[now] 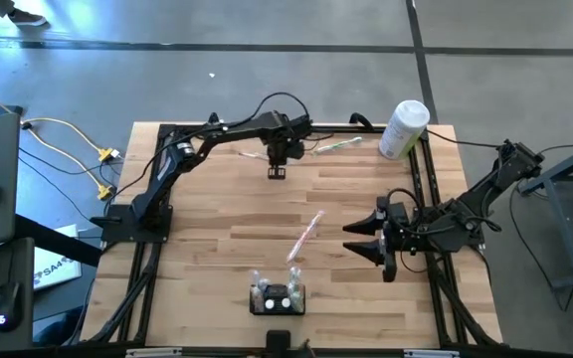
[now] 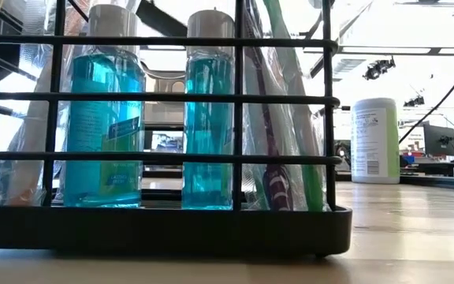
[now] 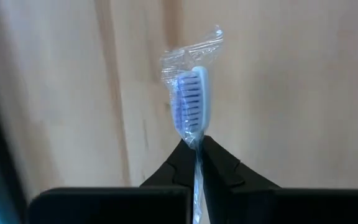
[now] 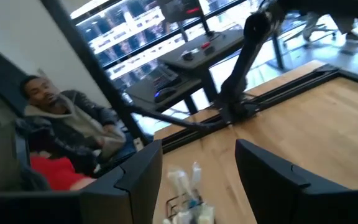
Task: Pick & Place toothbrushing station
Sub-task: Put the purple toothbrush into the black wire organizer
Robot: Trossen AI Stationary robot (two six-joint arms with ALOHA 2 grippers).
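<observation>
We see the left gripper (image 1: 277, 171) near the counter's (image 1: 207, 249) far edge, its fingers (image 3: 225, 168) pressed together, pinching a wrapped toothbrush (image 3: 191, 106) just below the blue bristle head. The right gripper (image 1: 366, 242) hangs by the right edge, fingers (image 4: 266, 168) spread, nothing between them. The station (image 1: 278, 297), a black wire rack, stands at the near edge, midway along it; it holds two blue bottles (image 2: 105, 118) and wrapped brushes. A pink brush (image 1: 306, 234) lies mid-counter. A green brush (image 1: 338, 145) lies near the far edge. A white canister (image 1: 404, 127) stands at the far right corner. In the right wrist view a person (image 4: 61, 127) sits beyond the counter.
</observation>
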